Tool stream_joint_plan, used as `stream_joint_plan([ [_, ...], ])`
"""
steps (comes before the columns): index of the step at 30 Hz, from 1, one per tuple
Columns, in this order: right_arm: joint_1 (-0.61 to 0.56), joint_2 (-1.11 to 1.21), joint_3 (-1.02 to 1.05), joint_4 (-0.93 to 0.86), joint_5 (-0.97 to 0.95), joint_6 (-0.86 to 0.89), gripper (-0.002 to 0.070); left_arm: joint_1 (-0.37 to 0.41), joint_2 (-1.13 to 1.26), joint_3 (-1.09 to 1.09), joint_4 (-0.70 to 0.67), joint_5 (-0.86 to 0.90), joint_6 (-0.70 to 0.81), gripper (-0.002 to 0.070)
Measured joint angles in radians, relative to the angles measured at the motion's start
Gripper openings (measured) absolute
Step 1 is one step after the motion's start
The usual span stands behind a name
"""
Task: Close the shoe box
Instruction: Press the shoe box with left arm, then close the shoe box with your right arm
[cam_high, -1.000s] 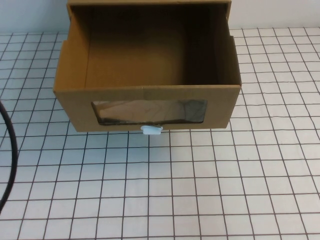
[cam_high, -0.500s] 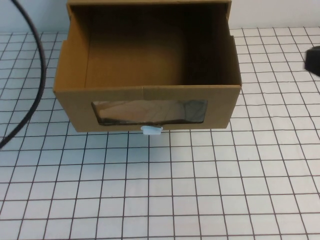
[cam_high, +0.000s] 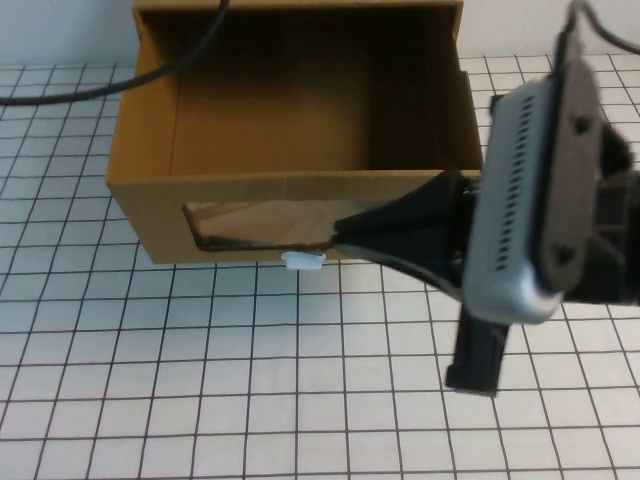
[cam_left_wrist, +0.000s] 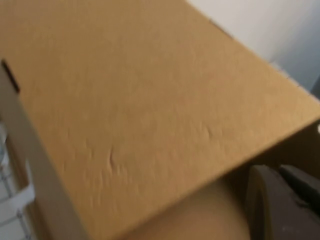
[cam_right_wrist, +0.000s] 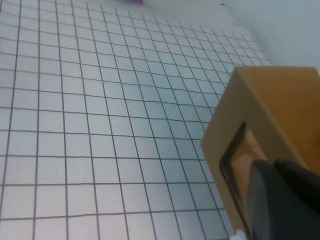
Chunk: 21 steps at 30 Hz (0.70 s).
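Observation:
The shoe box (cam_high: 290, 185) is brown cardboard, its drawer pulled out toward me with the open top showing an empty inside. Its front has a clear window (cam_high: 250, 225) with a small white pull tab (cam_high: 303, 262) below. My right gripper (cam_high: 345, 233) reaches in from the right, shut, its tip in front of the window's right half. In the right wrist view the box's front (cam_right_wrist: 225, 130) lies just beyond the right gripper (cam_right_wrist: 287, 197). My left gripper (cam_left_wrist: 292, 200) is shut, close over a flat cardboard face (cam_left_wrist: 140, 100); the high view does not show it.
The box stands on a white table with a black grid (cam_high: 300, 400). A black cable (cam_high: 90, 93) runs across the upper left and over the box's back edge. The right arm's silver wrist housing (cam_high: 525, 200) covers the box's right corner.
My right arm has swung in from the right edge to the box's front. The black cable has moved from the left side up over the box's back.

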<state>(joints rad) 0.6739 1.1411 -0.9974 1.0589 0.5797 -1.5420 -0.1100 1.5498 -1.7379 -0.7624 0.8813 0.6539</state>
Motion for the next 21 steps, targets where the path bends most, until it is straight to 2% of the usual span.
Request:
stream_joint_plan([
  [6,0.117,0.165,-0.047,0.016,-0.11,-0.206,-0.0013,-0.022,0.202,-0.208,-0.05,0.055,0.006,-0.0002],
  [10,0.128,0.291,-0.081,0.074,-0.13,-0.285,-0.0013,-0.07,0.317,-0.282,-0.05,0.07,0.019,-0.0002],
  [14,0.128,0.396,-0.129,0.195,-0.149,-0.441,-0.0013,-0.111,0.403,-0.323,-0.05,0.071,0.036,-0.0002],
  [17,0.128,0.459,-0.167,0.253,-0.16,-0.538,-0.0013,-0.116,0.439,-0.33,-0.062,0.066,0.038,-0.0002],
  [21,0.128,0.538,-0.215,0.272,-0.199,-0.586,-0.0013,-0.116,0.449,-0.339,-0.075,0.055,0.034,-0.0002],
])
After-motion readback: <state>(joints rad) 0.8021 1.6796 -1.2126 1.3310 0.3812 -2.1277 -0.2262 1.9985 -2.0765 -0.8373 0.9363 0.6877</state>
